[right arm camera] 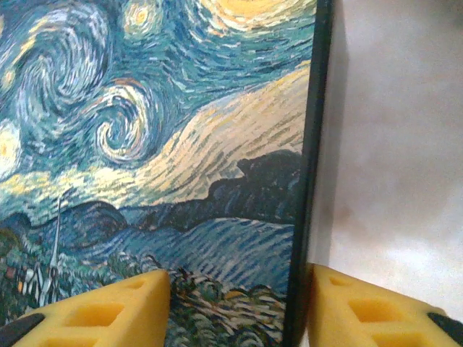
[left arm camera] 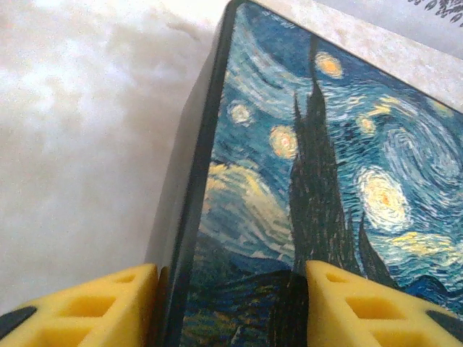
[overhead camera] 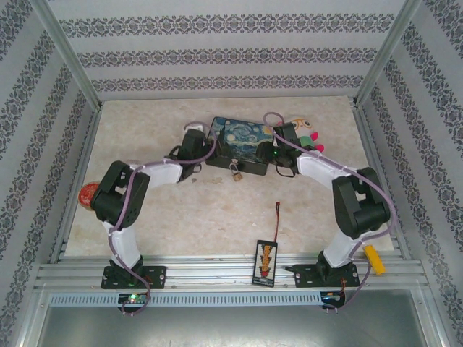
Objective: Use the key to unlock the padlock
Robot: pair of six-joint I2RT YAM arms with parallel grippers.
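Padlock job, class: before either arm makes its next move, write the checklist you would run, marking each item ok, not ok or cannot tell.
1. Is the padlock in sight? Ok: it hangs at the front of the box.
2. Is its shackle shut? Cannot tell: too small in the top view.
3. Is the key found? Cannot tell: none can be made out.
4. Is the left gripper free? Ok: its jaws are apart, straddling the box's left edge, holding nothing.
5. Is the right gripper free? Ok: its jaws are apart, straddling the box's right edge.
6. Is a gripper at the padlock? Not ok: both sit at the box's ends.
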